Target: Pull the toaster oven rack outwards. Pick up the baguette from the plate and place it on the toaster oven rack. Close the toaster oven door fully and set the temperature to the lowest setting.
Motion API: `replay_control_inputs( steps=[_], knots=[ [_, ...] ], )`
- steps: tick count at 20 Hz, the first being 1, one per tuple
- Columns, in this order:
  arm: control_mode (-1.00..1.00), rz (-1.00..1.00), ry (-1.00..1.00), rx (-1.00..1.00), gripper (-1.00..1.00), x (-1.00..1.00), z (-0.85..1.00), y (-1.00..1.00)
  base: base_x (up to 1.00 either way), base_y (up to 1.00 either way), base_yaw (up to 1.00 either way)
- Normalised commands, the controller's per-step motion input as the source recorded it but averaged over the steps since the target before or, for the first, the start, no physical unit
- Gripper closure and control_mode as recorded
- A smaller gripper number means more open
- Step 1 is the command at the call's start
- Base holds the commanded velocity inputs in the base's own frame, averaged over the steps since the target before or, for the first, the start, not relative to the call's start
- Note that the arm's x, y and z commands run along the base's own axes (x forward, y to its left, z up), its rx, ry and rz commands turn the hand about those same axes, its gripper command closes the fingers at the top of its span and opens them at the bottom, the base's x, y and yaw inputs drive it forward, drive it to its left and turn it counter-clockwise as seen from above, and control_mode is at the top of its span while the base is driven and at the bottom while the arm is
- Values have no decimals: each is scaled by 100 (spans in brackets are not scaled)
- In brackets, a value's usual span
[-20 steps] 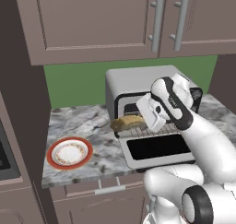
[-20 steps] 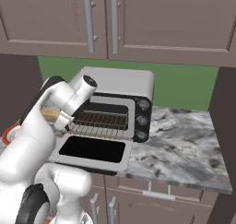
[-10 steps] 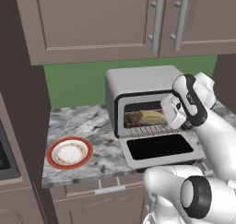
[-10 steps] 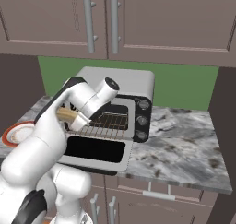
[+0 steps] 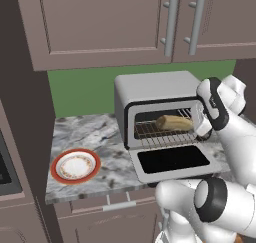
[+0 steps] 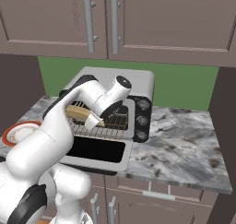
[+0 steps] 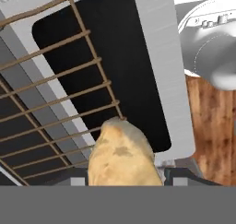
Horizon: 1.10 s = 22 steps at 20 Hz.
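Tan baguette (image 7: 123,156) clamped between fingers (image 7: 184,177), over rack (image 7: 55,103).

tan baguette (image 5: 174,122), orange-rimmed plate (image 5: 75,166) (white centre)

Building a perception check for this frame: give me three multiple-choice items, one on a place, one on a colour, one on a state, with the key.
1. Where is the baguette?
A. on the plate
B. over the toaster oven rack, between the claw's fingers
C. on the counter beside the oven

2. What colour is the plate's rim?
A. blue
B. orange-red
C. black

3. How does the toaster oven door stand?
A. folded down, open
B. shut
C. half raised

Key:
1 B, the left base view shows the loaf above the toaster oven rack in the oven mouth, and the hand view shows it rising between the fingertips of the claw.
2 B, the plate on the counter has a wide orange-red rim around a white middle and holds nothing.
3 A, the toaster oven door lies flat in front of the toaster oven, its dark glass facing up.
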Motion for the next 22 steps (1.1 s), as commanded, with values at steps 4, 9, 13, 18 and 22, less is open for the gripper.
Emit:
replay_control_inputs(
  steps=[4, 9, 13, 18, 22],
  knots=[
    [-100, -14, -4, -20, 100, 0, -3, -32, 0, 0, 0],
    [-100, -15, -4, -17, 100, 0, -5, -9, 0, 0, 0],
    [-100, -15, -5, -6, 100, -1, -8, 2, 0, 0, 0],
    [-100, -9, -6, 0, 100, 1, -15, 5, 0, 0, 0],
    [-100, -5, -9, 0, 100, 16, -9, 2, 0, 0, 0]
  ],
)
